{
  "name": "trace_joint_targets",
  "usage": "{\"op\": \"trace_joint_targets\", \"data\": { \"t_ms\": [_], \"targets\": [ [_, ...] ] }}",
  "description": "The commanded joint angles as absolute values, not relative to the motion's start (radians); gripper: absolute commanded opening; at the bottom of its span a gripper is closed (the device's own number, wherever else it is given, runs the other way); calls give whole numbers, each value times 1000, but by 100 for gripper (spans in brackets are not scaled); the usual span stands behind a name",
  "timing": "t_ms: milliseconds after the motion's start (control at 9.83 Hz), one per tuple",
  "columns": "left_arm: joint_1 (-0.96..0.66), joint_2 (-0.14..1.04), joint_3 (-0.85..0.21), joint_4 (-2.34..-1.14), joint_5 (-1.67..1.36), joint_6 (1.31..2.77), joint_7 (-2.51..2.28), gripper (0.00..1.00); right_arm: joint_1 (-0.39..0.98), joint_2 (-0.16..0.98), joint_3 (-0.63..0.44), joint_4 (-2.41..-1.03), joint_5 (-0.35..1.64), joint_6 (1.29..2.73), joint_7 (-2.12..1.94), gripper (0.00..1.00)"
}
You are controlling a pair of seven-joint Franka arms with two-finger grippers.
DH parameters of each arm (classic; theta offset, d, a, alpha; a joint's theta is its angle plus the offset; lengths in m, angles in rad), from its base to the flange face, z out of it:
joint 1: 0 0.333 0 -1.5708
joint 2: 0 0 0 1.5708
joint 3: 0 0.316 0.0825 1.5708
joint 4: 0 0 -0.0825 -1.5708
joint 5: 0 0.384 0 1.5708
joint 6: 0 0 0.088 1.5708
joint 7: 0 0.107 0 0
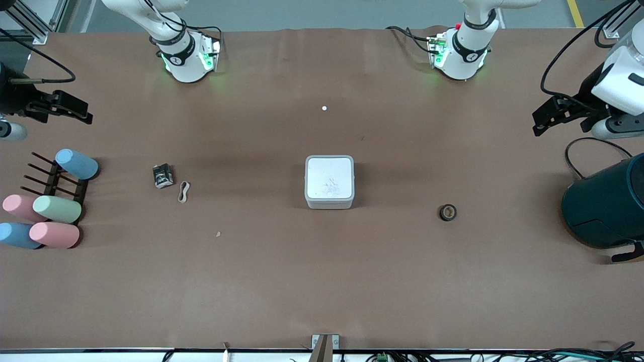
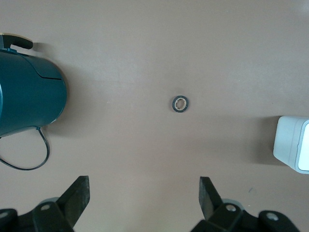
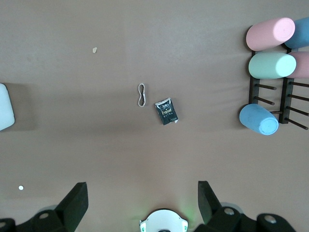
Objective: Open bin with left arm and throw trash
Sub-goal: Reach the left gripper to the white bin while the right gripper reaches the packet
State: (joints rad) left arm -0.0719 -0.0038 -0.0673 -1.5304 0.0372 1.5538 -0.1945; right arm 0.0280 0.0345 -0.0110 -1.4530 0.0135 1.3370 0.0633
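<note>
Centrally on the table [image 1: 322, 281] sits the bin [image 1: 329, 182], lid shut. Both arms wait: left gripper [image 1: 546, 119] and right gripper [image 1: 70, 108] hang with fingers spread. Wrapper [image 1: 163, 176] sits near the rubber band [image 1: 184, 191]; tape ring [image 1: 448, 212] lies apart.
</note>
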Motion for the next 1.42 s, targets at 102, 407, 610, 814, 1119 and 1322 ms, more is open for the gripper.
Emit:
{"op": "trace_joint_targets", "data": {
  "t_ms": [102, 407, 610, 814, 1119, 1322],
  "targets": [
    [-77, 3, -72, -1522, 21, 1520, -192, 100, 26, 20, -9, -1471, 5, 1339, 61, 100],
    [-158, 55, -100, -1525, -35, 1522, -190, 94, -10, 20, -12, -1534, 9, 1383, 43, 100],
    [-274, 171, -100, -1519, -127, 1607, -231, 23, -11, 6, -12, -1692, 15, 1518, 11, 100],
    [-438, 326, -100, -1517, -161, 1814, -331, 0, -9, 5, -12, -1881, 17, 1709, -63, 100],
    [-563, 524, -97, -1476, -152, 2075, -420, 0, -9, 6, -14, -2200, 17, 2096, -148, 100],
    [-606, 607, -94, -1468, -147, 2172, -457, 0, -21, 21, -15, -2316, 15, 2303, -222, 100]
  ]
}}
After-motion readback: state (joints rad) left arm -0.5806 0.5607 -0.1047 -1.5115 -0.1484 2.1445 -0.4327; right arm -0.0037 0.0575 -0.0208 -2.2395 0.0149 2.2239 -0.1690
